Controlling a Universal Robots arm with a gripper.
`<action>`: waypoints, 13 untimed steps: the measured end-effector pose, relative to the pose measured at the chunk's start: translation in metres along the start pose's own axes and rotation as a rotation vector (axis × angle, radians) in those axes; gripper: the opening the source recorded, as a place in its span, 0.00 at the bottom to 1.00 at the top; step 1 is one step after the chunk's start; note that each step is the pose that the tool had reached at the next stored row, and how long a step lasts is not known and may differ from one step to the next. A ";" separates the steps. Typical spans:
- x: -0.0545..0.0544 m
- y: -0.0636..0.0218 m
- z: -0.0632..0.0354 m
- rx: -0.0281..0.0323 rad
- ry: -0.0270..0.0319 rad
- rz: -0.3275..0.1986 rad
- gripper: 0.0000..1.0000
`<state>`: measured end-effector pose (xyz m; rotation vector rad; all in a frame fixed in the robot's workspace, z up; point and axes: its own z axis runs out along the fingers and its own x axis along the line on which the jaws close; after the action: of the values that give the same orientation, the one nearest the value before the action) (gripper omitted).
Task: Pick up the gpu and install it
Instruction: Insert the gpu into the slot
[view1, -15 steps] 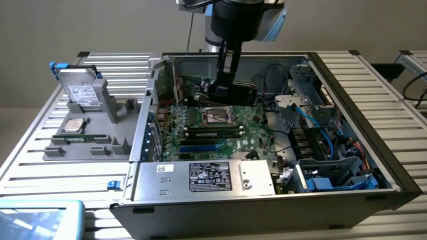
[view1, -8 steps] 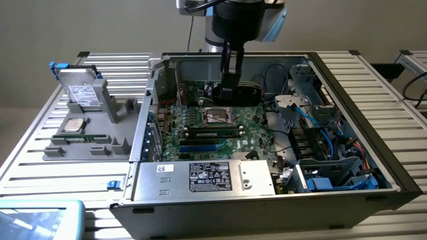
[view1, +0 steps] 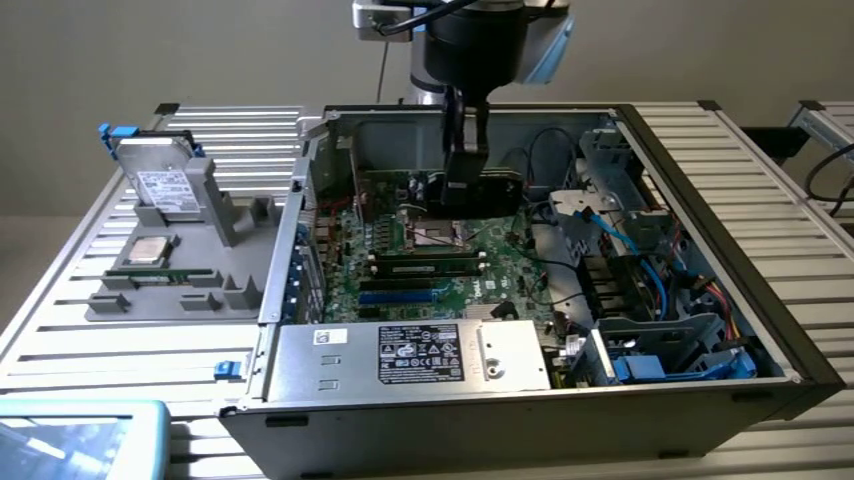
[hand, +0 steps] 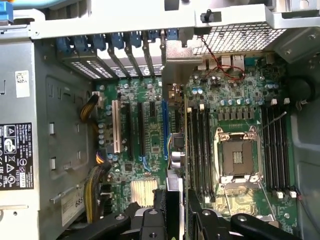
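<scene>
While the gripper (hand: 175, 222), jaws part-closed on the gpu (hand: 174, 165), holds it edge-on over the motherboard (hand: 257, 200) inside the case (view1: 721, 220), the install step seems in hand, and seating calls for squaring its edge to a slot (hand: 164, 130).

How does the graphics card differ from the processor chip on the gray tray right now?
The graphics card stands on edge, gripped in the jaws inside the computer case; the processor chip lies flat on the gray tray outside it. The graphics card looks long, thin and dark; the processor chip is a silver square. Both are flat computer parts.
</scene>
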<state>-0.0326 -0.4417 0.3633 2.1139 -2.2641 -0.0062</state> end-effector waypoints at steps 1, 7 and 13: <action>0.000 0.0009 0.0018 0.0006 0.0002 -0.004 0.28; 0.000 0.0155 0.0130 0.0024 0.0004 -0.013 0.28; 0.001 0.0196 0.0152 0.0024 0.0006 -0.016 0.28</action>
<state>-0.0527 -0.4415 0.3488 2.1330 -2.2478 -0.0034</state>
